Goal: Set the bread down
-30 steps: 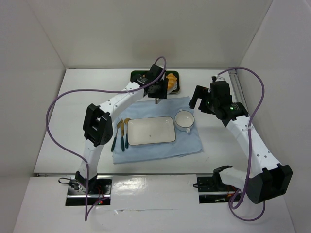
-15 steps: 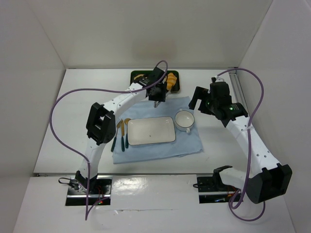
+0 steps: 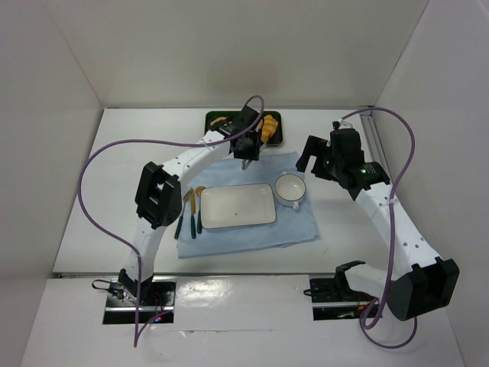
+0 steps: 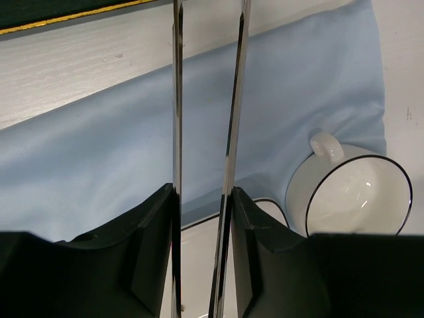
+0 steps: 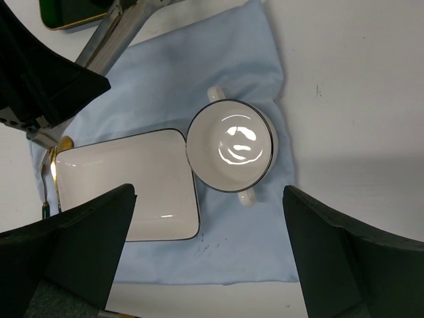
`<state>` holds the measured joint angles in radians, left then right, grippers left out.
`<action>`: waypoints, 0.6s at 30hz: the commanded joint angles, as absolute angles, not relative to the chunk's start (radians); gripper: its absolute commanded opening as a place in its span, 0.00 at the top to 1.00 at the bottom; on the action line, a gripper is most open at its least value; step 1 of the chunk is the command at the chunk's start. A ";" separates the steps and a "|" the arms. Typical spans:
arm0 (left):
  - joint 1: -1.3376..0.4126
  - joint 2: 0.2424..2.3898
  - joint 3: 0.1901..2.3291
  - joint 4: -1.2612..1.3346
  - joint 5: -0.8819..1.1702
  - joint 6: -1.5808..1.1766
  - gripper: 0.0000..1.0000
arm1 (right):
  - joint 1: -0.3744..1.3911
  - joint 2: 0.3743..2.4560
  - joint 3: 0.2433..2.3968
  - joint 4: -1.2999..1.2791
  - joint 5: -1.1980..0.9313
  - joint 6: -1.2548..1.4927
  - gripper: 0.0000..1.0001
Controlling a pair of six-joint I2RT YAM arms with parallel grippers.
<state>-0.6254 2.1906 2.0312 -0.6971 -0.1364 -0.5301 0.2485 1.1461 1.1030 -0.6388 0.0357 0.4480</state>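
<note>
Table (image 3: 114, 191) of white colour carries everything, and the two arms reach over it from the near edge. A light blue cloth (image 3: 298, 222) is spread in the middle of the table. On the cloth lies a white rectangular plate (image 3: 237, 206) with a dark rim. Beyond the far edge of the cloth, on the bare table, sits a dark green tray (image 3: 280, 138). The left gripper (image 3: 245, 162) hangs above the far part of the cloth, between the tray and the plate. Its fingers (image 4: 232, 99) stand only a narrow gap apart, and a pair of metal tongs is held between them. The right gripper (image 3: 306, 159) hovers to the right of and a little farther than a white cup (image 3: 290, 189), with its jaws spread wide and empty. This cup has two small handles and stands on the cloth just to the right of the plate, almost touching it. The bread (image 3: 269, 127) lies on the right part of the tray, close beside the left arm's wrist, and it is not held by either gripper. Left of the plate, pieces of cutlery (image 3: 191, 214) with golden heads and dark handles lie side by side at the left border of the cloth.
</note>
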 commanded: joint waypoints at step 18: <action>-0.629 1.833 1.818 -0.699 -0.123 -0.537 0.57 | 0.241 1.180 1.149 -0.575 0.026 0.482 0.02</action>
<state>-0.6254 1.9095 1.8545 -0.7120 -0.1326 -0.5301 0.2481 1.1706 1.1053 -0.6220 -0.0002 0.4755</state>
